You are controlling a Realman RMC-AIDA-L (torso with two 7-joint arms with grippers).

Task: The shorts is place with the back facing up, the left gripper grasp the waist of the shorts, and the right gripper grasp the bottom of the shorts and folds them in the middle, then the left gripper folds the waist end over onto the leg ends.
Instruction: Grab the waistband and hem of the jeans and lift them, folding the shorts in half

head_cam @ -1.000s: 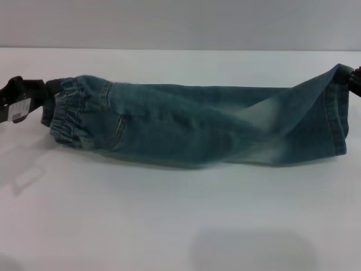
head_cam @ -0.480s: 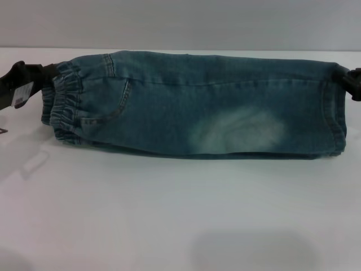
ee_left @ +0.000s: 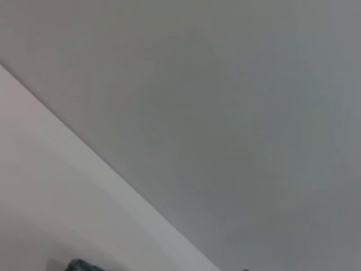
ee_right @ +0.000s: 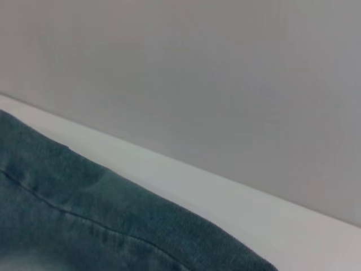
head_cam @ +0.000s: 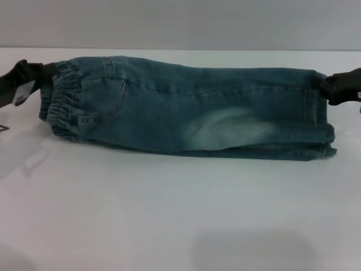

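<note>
The blue denim shorts [head_cam: 186,107] lie folded in half lengthwise across the white table [head_cam: 169,214], with a front pocket [head_cam: 107,101] facing up. The crinkled waist [head_cam: 62,107] is at the left end. My left gripper [head_cam: 49,74] is shut on the waist's far corner. The bottom of the shorts [head_cam: 326,127], its stitched leg ends stacked, is at the right end. My right gripper [head_cam: 322,87] is shut on the upper corner there. The right wrist view shows a folded denim edge [ee_right: 84,214] close up. The left wrist view shows wall, table and a bit of denim at the bottom edge.
A grey wall [head_cam: 180,22] runs behind the table's far edge, just beyond the shorts. Bare white tabletop stretches in front of the shorts toward me.
The twisted, half-turned shorts have come over into a flat double layer on the table. My right gripper has moved inward to the left, and the leg end has sagged down.
</note>
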